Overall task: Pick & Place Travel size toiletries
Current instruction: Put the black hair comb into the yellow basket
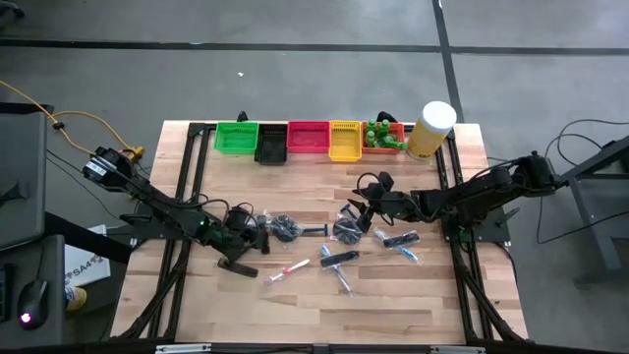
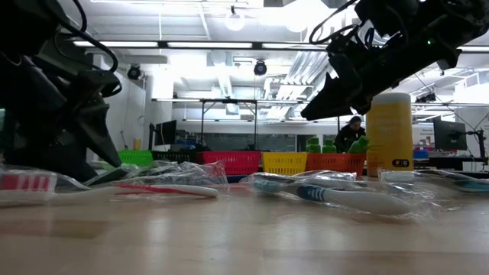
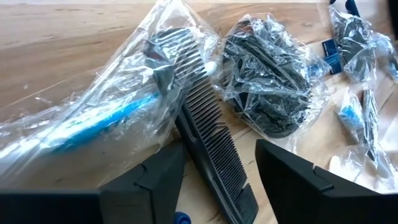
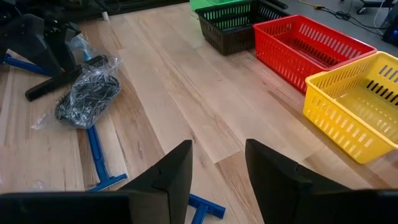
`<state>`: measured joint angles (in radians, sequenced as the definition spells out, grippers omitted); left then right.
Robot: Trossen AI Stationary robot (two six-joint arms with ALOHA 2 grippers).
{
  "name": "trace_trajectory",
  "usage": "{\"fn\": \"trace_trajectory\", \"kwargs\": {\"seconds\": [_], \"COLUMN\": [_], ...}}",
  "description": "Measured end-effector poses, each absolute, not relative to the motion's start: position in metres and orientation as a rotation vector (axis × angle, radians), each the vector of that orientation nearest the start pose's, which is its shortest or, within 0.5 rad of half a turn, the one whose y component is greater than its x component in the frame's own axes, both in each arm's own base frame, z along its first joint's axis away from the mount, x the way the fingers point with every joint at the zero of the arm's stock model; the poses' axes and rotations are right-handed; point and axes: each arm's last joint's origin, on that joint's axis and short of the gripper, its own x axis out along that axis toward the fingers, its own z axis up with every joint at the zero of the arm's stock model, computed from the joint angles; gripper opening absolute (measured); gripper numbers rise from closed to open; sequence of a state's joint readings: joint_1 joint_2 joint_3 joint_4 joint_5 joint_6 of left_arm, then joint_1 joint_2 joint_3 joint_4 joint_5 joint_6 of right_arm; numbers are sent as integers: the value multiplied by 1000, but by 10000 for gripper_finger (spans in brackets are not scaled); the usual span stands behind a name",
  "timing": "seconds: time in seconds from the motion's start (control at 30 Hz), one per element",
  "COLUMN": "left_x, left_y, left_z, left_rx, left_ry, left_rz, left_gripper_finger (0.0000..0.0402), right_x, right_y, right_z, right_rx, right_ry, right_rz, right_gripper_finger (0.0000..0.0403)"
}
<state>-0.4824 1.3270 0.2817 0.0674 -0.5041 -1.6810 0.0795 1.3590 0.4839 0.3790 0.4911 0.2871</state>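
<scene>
The toiletries lie scattered on the wooden table. A black comb lies flat, its far end tucked into a clear wrap that also holds a blue toothbrush. My left gripper is low over the table at the left, open, with one finger on each side of the comb's near end; both stand apart from it. Beyond the comb lies a clear-wrapped dark disc. My right gripper hangs open above the table at centre right, with nothing between its fingers.
Along the far edge stand green, black, red and yellow bins, then an orange one holding green bottles and a pale-yellow cylinder. More wrapped toothbrushes lie mid-table. Bare wood lies toward the near edge.
</scene>
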Motion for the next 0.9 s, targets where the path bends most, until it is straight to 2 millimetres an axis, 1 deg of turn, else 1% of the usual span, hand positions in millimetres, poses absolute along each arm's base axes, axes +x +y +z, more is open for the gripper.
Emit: {"fn": "trace_trajectory", "kwargs": {"seconds": [0.1, 0.37, 0.5, 0.63, 0.9], "left_x": [168, 166, 166, 166, 167], "left_y": [-72, -71, -71, -71, -71], "left_z": [100, 98, 98, 98, 102], "left_rx": [-1104, -1089, -1082, -1068, -1028], "left_ry": [591, 603, 605, 596, 589], "left_rz": [693, 704, 709, 713, 672], "left_gripper_finger": [168, 71, 35, 16, 0], "right_x": [250, 250, 250, 250, 249], "right_y": [6, 6, 6, 6, 7], "right_z": [168, 167, 167, 167, 166], "right_rx": [138, 140, 140, 140, 140], "right_ry": [416, 417, 417, 420, 433], "right_rz": [-468, -468, -467, -465, -458], "right_gripper_finger": [142, 142, 142, 142, 142]}}
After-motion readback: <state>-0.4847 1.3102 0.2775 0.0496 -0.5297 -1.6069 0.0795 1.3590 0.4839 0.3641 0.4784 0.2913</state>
